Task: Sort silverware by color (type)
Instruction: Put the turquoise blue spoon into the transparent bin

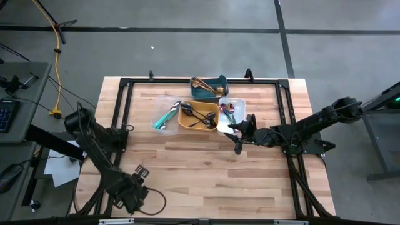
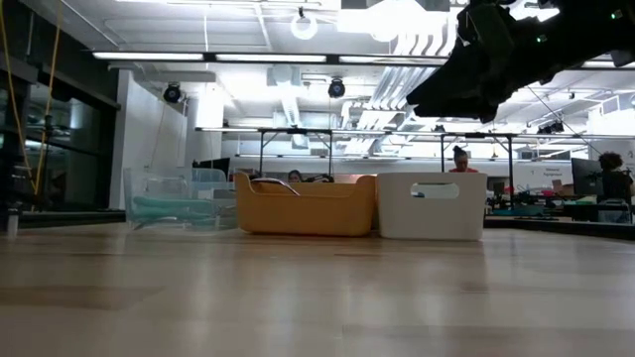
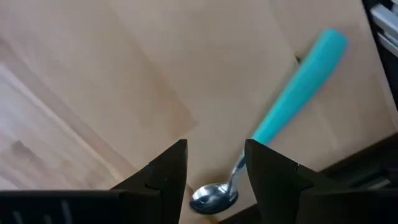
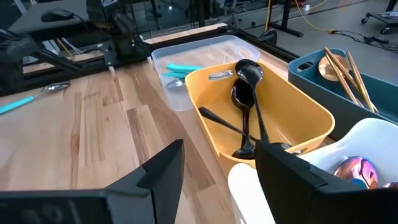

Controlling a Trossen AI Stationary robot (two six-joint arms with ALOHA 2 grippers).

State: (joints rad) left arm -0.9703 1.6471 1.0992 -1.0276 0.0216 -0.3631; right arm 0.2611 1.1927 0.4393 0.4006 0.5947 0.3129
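Most of the sorting looks done. The shiny black spoons (image 4: 249, 102) lie together in the yellow plastic bin (image 4: 311, 109). The thin gold pieces (image 4: 345, 68) rest in the dark teal bin (image 4: 311, 62). A rainbow pink-purple piece (image 4: 354, 169) sits in the smooth white bin (image 4: 379, 134). Some teal-handled silver pieces (image 4: 177, 68) lie in the see-through plastic tray (image 4: 205, 46).

One job seems left. A spoon with a round teal handle and a small shiny silver bowl (image 3: 277, 121) lies alone on the pale wooden table (image 3: 93, 81), near the table's edge and well apart from the bins. It probably belongs in the see-through tray.

The left claw (image 3: 214, 171) hangs right over that spoon. Its two dark fingers stand apart, with the spoon's thin neck showing between them. It holds nothing.

The right claw (image 4: 221, 162) floats by the white bin, near the yellow one. Its fingers are apart too, and it is empty.

The bins are smooth with rounded corners. The table shows long wood lines.
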